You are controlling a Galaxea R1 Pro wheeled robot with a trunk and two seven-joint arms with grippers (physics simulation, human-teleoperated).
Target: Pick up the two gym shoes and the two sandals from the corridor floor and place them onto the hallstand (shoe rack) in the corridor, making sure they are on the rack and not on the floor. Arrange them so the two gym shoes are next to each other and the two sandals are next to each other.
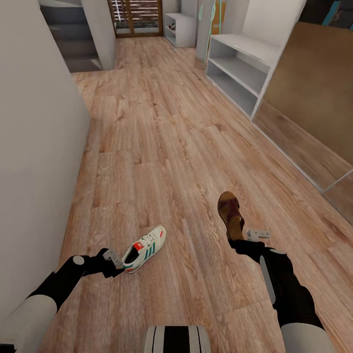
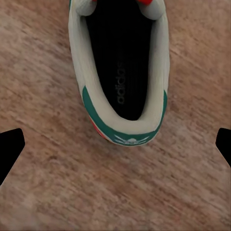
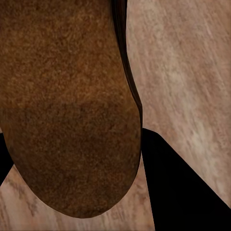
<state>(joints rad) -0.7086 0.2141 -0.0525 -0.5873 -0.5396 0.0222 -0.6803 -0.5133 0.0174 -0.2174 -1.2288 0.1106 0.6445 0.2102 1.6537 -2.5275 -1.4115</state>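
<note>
One white gym shoe (image 1: 145, 246) with green stripes lies on the corridor floor (image 1: 162, 147), toe pointing away from me. My left gripper (image 1: 113, 260) hangs just behind its heel, open; in the left wrist view the shoe's heel (image 2: 122, 130) sits between the spread fingertips (image 2: 10, 144). My right gripper (image 1: 243, 236) is shut on one brown sandal (image 1: 230, 213), held by its heel end above the floor. Its brown sole (image 3: 67, 106) faces the right wrist camera beside a black finger (image 3: 178, 187). The other gym shoe and the other sandal are out of view. The light-grey hallstand (image 1: 240, 68) stands ahead on the right.
A mirrored sliding wardrobe (image 1: 309, 113) runs along the right wall on the near side of the hallstand. A pale wall (image 1: 34, 147) closes the left side, with grey stairs (image 1: 68, 44) beyond it. A small white unit (image 1: 179, 29) and a slatted door (image 1: 137, 17) stand at the corridor's far end.
</note>
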